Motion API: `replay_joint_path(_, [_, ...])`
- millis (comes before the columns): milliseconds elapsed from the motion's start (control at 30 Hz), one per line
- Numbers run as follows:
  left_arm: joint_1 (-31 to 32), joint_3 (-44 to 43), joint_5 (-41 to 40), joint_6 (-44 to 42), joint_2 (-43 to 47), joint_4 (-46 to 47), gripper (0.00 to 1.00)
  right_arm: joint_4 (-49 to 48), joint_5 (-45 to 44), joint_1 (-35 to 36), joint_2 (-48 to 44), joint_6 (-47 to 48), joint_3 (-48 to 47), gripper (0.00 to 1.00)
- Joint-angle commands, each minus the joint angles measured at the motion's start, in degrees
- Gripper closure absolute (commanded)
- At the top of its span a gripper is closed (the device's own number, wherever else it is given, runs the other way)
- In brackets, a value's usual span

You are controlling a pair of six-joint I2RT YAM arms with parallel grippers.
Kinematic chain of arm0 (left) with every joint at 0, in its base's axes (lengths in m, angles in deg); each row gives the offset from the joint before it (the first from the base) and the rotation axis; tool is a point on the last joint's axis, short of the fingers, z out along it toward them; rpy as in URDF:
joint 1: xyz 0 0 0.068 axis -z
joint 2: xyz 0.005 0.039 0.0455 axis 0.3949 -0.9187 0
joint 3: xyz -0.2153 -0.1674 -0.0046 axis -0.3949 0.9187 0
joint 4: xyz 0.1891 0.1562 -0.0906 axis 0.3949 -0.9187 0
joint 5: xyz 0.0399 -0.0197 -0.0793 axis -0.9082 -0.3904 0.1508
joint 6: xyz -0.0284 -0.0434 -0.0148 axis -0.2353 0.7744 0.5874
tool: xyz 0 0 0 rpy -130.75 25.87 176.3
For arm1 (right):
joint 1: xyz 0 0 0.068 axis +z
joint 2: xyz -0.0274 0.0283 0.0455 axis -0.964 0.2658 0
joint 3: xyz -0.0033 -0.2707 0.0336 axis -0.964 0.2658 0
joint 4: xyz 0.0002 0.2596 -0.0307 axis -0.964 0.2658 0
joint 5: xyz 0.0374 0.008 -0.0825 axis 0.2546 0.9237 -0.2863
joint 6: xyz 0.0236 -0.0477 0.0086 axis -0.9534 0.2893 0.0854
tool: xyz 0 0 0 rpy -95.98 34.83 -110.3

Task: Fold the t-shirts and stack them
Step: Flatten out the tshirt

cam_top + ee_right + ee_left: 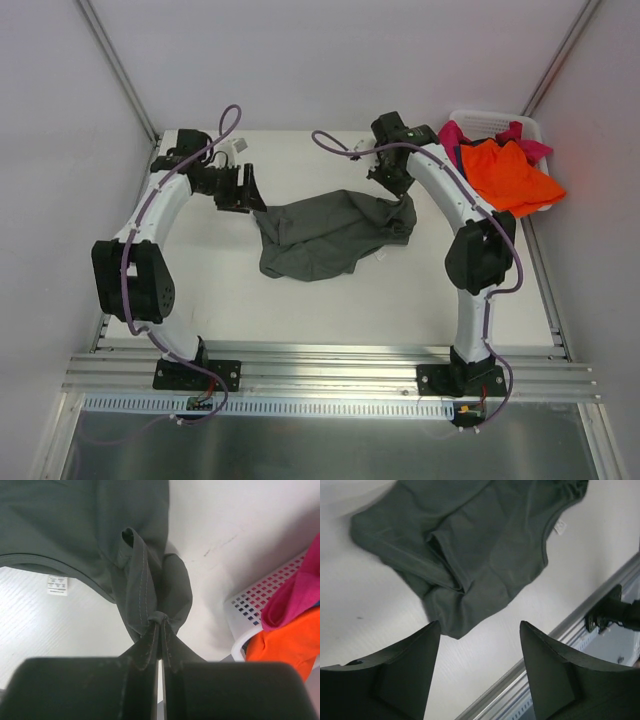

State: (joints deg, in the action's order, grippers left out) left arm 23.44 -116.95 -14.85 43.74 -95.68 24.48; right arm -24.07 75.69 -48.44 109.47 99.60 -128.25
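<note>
R pincer (pixel 159 627) clenched on bunched edge of grey t-shirt (pixel 330 235), L pincer (pixel 479 627) released & empty; small pinch may slip if R tugs alone.

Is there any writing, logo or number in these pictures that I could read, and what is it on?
No text here can be read.
The small white sewn-in label at the neckline of the dark grey-olive cloth t-shirt: faint lines of print, too small and blurred to read.
On the bright orange t-shirt, the magenta-pink t-shirt and the white plastic laundry basket: no print visible.
</note>
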Motion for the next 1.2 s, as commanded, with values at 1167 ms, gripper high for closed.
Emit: replay_joint_path(1167, [7.72, -25.84, 2.61, -3.02, -32.85, -5.54, 0.47, -0.21, -2.06, -1.02, 1.88, -1.25, -2.71, 0.99])
